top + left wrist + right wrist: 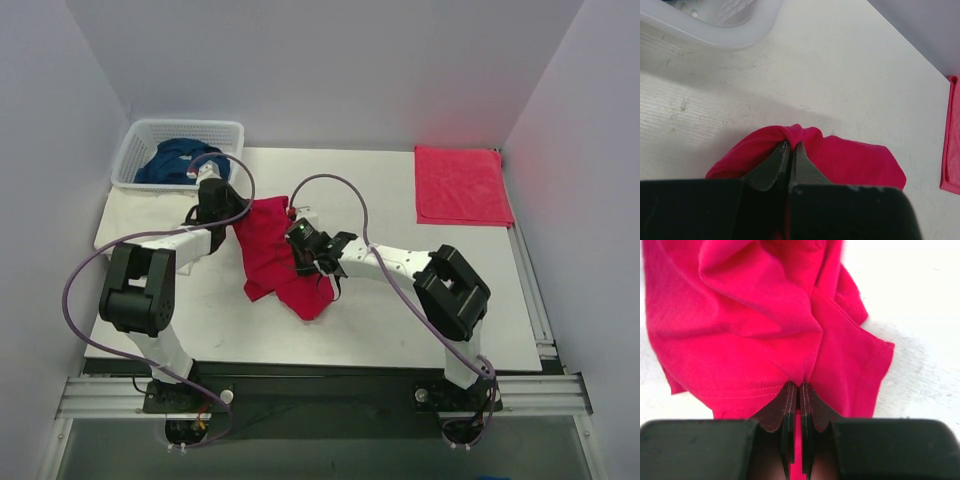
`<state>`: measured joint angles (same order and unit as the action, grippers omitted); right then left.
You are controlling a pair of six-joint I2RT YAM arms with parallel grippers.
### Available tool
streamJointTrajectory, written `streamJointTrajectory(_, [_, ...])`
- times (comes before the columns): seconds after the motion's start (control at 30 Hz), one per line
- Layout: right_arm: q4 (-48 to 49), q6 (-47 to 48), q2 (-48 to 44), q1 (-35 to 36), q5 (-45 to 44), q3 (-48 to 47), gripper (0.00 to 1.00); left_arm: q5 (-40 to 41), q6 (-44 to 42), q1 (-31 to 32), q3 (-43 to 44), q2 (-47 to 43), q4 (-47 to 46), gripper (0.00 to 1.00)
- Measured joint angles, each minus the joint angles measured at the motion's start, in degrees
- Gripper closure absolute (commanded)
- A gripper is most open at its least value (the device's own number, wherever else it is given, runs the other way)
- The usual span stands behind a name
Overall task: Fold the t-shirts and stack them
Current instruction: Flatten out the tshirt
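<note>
The left arm (190,242) and the right arm (398,264) are built alike, with white links joined by bulky black motor housings. A purple cable (72,280) loops free along each from base to wrist. A small red light (297,229) glows on the right wrist. The left tool (790,145) and the right tool (798,386) each have a black blocky body and two dark, tapering fingers.
</note>
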<state>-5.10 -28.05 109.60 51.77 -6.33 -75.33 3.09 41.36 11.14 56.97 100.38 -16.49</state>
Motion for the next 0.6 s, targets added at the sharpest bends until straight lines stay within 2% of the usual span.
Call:
streamJointTrajectory(0.13, [-2.1,0.2,-1.4,0.1,-3.2,0.0,1.0,-1.4,0.0,-0.9,-0.4,-0.3,0.5,1.0])
streamJointTrajectory(0.23, [-5.2,1.0,-6.1,0.4,-7.3,0.3,1.0,-5.1,-0.1,-2.5,-0.4,-1.5,1.7,0.98])
streamJointTrajectory(0.33, [-7.6,2.7,-14.5,0.4,-11.8,0.3,1.0,-8.4,-1.0,-3.8,-0.7,-4.5,3.8,0.61])
streamJointTrajectory(0.37, [-8.2,3.6,-17.6,0.4,-13.2,0.2,1.0,-9.2,-1.6,-4.0,-1.0,-6.1,4.3,0.41])
streamJointTrajectory(0.43, [-9.4,5.4,-23.5,-0.1,-16.0,-1.0,1.0,-10.2,-2.1,-3.9,-2.5,-10.0,4.8,0.26])
streamJointTrajectory(0.47, [-9.8,6.3,-25.8,-0.6,-17.3,-2.2,1.0,-10.5,-2.1,-3.5,-3.7,-12.5,4.8,0.21])
streamJointTrajectory(0.6, [-10.1,9.9,-30.6,-3.9,-21.0,-7.5,1.0,-10.5,-2.6,-0.4,-9.1,-22.6,4.7,0.19])
